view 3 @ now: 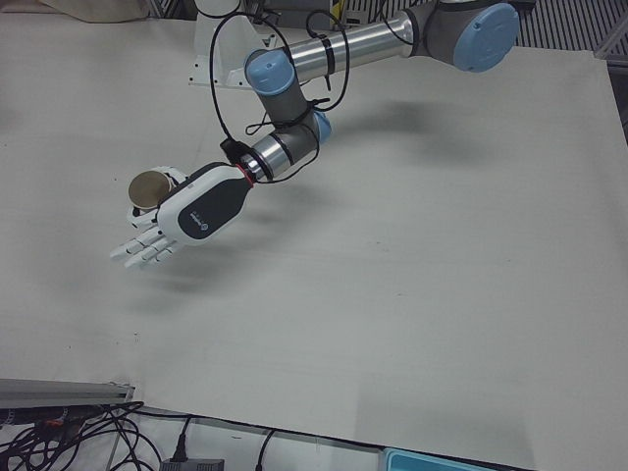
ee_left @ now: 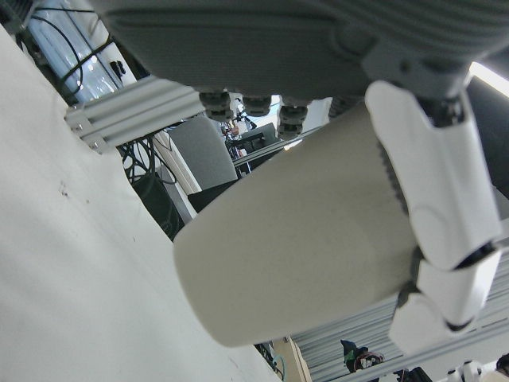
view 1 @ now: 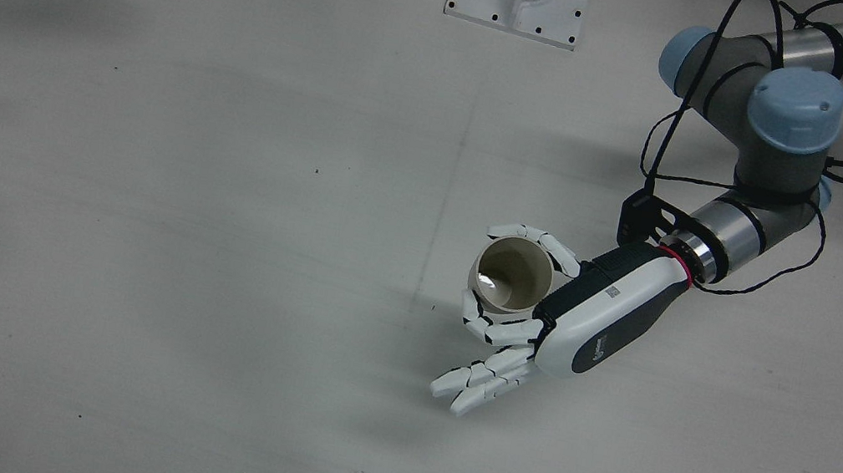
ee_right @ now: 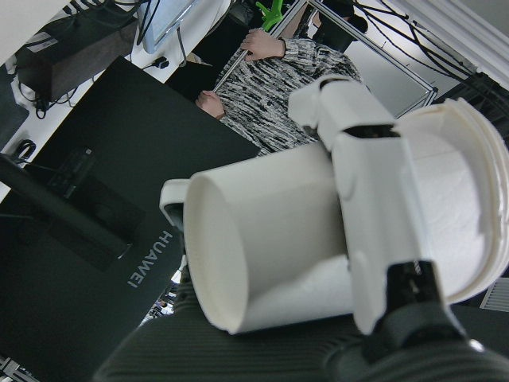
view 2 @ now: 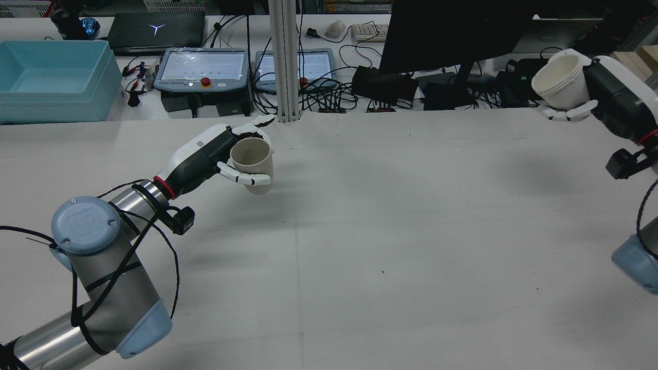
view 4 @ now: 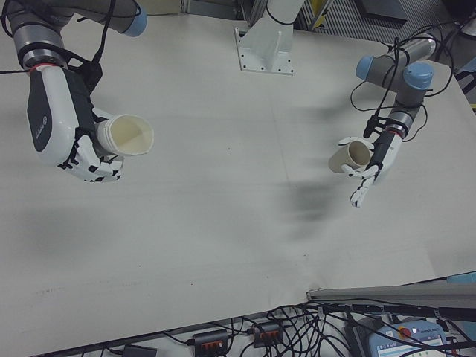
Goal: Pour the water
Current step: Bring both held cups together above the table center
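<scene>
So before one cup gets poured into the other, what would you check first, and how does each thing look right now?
1. Left robot hand holds the beige cup: ok.
2. Beige cup upright, mouth open to receive: ok; front view shows its open mouth.
3. Right robot hand holds the white cup: ok.
4. Water in the white cup: cannot tell; none shows inside.
5. Cups close enough to pour: not ok; they are at opposite sides of the table.
6. Nothing lying between the cups: ok.
</scene>
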